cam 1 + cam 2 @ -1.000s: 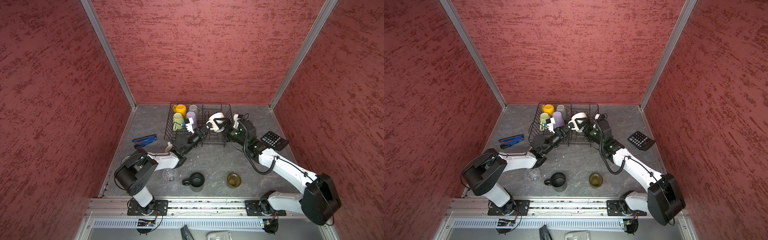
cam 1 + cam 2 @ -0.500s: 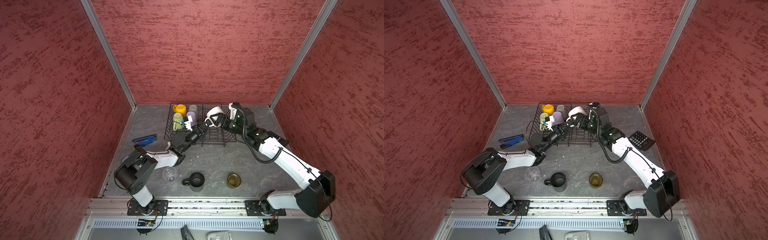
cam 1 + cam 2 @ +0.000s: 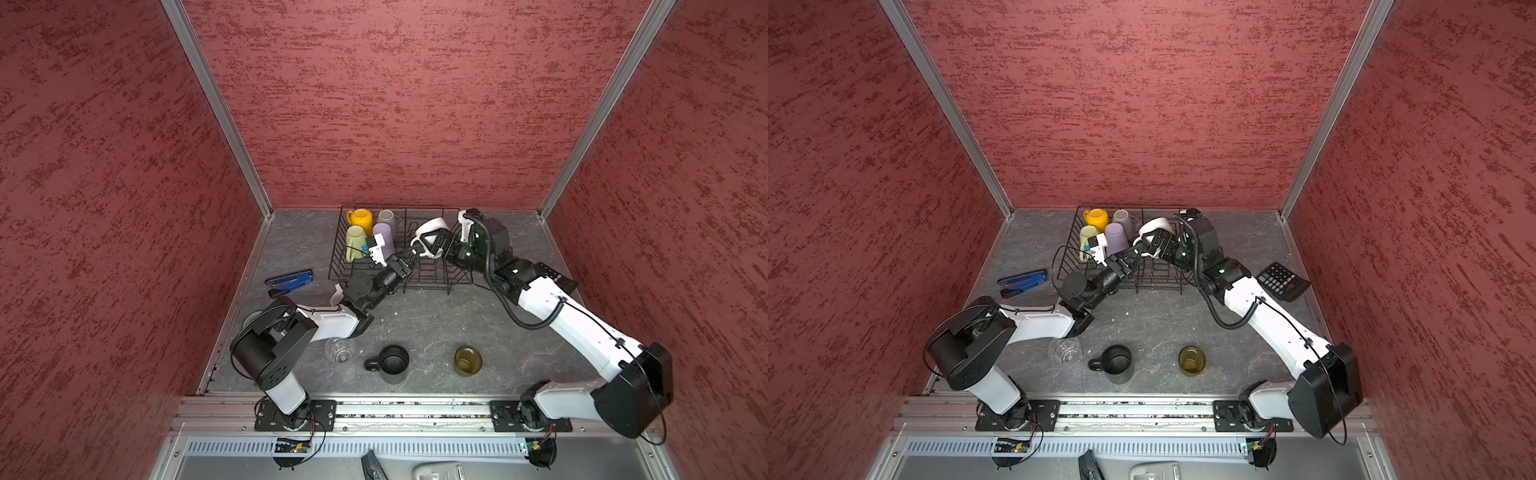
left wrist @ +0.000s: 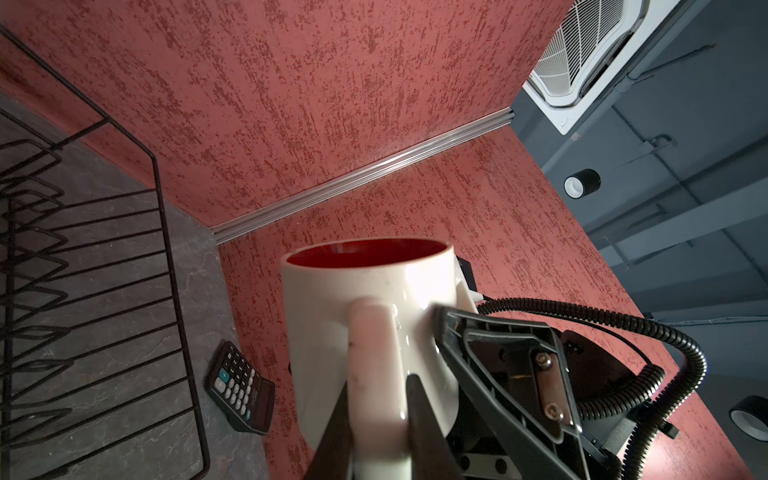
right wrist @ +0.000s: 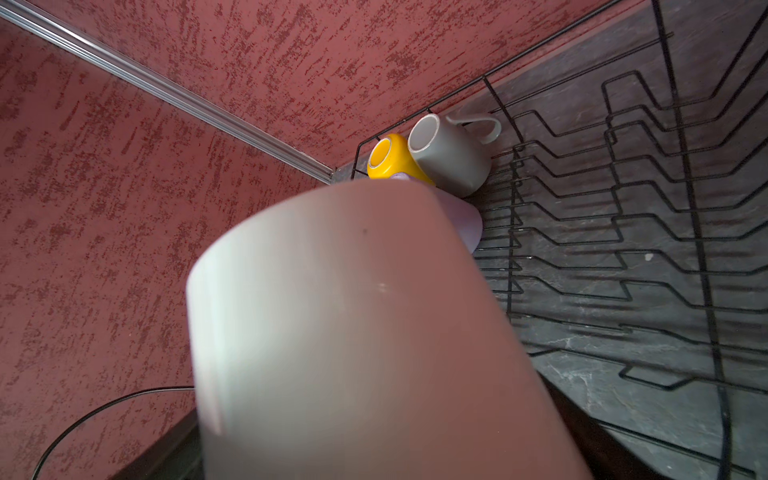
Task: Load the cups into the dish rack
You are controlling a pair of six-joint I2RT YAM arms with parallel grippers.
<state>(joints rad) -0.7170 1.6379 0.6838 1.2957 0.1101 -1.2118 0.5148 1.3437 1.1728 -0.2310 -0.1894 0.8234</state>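
Observation:
The white red-inside mug hangs tilted over the dish rack. My left gripper is shut on its handle. My right gripper stands wide, a finger on either side of the mug's body, which hides its fingertips in the right wrist view. Yellow, grey, pale green and lilac cups sit in the rack's left end. A clear glass, a black mug and an olive glass stand on the table in front.
A blue hand tool lies left of the rack. A black calculator lies right of it, by my right arm. A white object shows partly behind my left forearm. The rack's prongs fill its right part.
My right gripper has turned a little around the mug. The mug has risen a little over the rack, and my left gripper has followed it, still holding the handle.

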